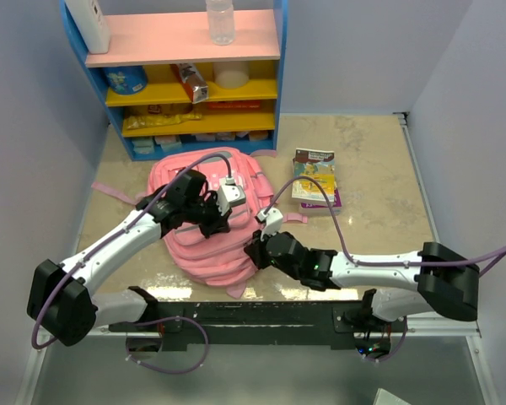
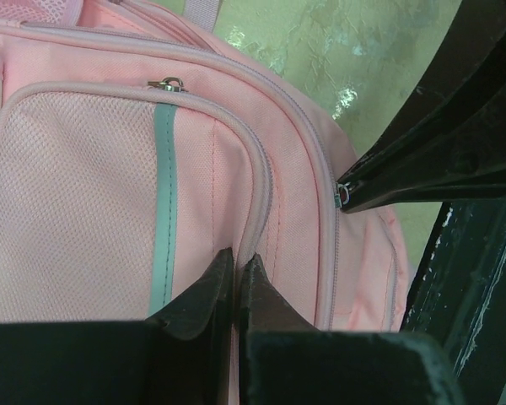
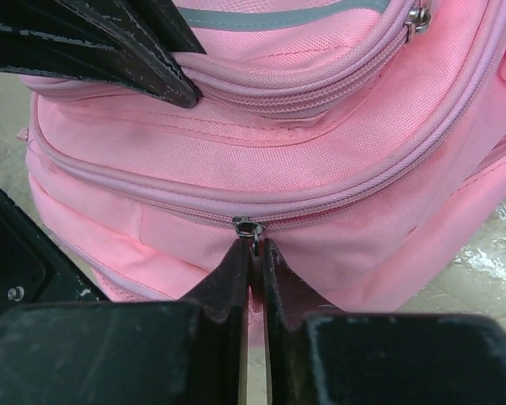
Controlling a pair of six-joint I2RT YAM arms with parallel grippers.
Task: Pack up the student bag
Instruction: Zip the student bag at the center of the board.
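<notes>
At mid-table, just in front of the shelf, the bag lies flat with its front up; a book sits beside it to the right, not yet packed. Left gripper: fingers pressed narrow, pinching the piped seam of the front pocket. Right gripper: fingers closed to a slit on the zip pull of the main zip, with the slider just at the tips. Step in hand, as I read it: opening the main compartment. To do it well, draw the pull along the zip track, following its curve round the bag and low to the fabric, not outward from it. The left pinch should act as anchor, held steady against the pull so the soft cloth stays taut and does not bunch ahead of the slider. Risk: the tab is small and the bite shallow, so a jerk may slip it; the bag may also slide on the table. Open far enough for the book to pass.
</notes>
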